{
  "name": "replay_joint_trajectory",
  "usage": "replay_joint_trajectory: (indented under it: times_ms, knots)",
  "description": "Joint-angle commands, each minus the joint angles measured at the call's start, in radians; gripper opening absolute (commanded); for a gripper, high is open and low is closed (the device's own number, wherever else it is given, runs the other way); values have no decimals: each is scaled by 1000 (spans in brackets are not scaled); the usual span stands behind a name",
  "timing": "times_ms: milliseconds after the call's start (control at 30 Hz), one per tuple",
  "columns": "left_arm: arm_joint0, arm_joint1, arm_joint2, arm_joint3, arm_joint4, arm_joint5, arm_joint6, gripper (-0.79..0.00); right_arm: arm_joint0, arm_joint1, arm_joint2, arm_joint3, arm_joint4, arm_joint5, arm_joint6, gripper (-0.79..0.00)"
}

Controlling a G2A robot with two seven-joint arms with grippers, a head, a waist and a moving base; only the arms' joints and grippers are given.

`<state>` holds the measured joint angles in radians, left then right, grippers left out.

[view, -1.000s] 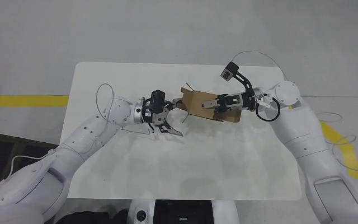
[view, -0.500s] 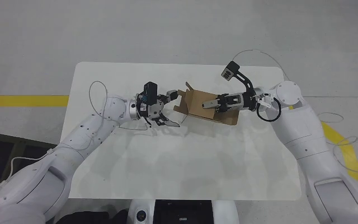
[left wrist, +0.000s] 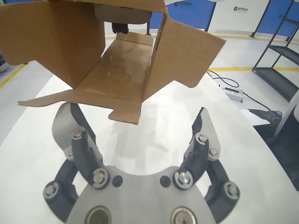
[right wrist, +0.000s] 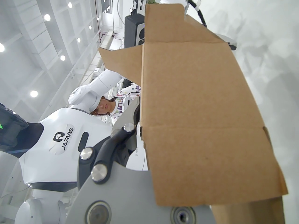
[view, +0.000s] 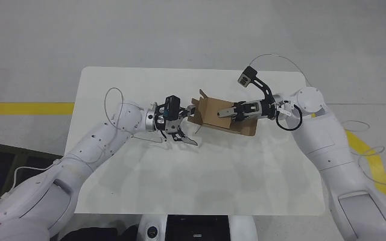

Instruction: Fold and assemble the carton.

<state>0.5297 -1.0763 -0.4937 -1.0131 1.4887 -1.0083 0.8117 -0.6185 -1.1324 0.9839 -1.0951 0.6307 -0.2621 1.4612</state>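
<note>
Risking the carton (view: 211, 112) twisting from the right hand (view: 231, 111), seemingly gripping it, if the open left hand (left wrist: 135, 110) shoves a flap (left wrist: 184, 57).

Top camera looks straight down on the table (view: 241, 175). Left wrist camera faces the open end of the carton (left wrist: 121, 75), just ahead of the left gripper (left wrist: 136, 110); right wrist camera hugs its wall. All share it.

so the carton (view: 220, 114) is just plain brown cardboard all over, the counter (view: 181, 175) is flat white, the left gripper (left wrist: 136, 115) is bare silver metal with black ribbed pads (left wrist: 80, 121), and the floor (view: 181, 30) is pale grey with a yellow stripe (view: 36, 108)
</note>
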Motion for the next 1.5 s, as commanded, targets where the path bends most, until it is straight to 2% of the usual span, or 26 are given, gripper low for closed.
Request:
replay_joint_trajectory:
  times_ms: [0, 233, 833, 900, 933, 967, 1000, 1200, 1467]
  knots:
    - [3, 3, -2, -10, 11, 6, 6, 0, 0, -2, -3, 0, -1, 0, -3, -785]
    - [3, 12, -11, -39, 55, 28, 28, 0, -1, -8, -15, 11, -3, -3, -6, -785]
    - [3, 9, -2, -74, 58, 32, 32, -18, 0, -15, -11, 24, 0, -5, -7, -785]
    - [4, 9, -3, -72, 51, 30, 30, -89, 0, -16, -11, 24, 0, -5, -6, -785]
    - [5, 8, -3, -72, 44, 27, 27, -188, 0, -16, -11, 25, 1, -6, -5, -785]
    - [5, 7, -2, -72, 37, 22, 22, -363, 0, -17, -11, 25, 2, -7, -5, -785]
    - [5, 7, -2, -73, 35, 19, 19, -403, 0, -17, -10, 26, 1, -7, -6, -785]
    - [9, 5, -5, -66, 17, 11, 11, -480, -1, -18, -8, 29, 0, -6, -6, -785]
    - [18, 7, -16, -52, -15, -4, -4, -462, -3, -20, -5, 30, 1, -5, 0, -785]
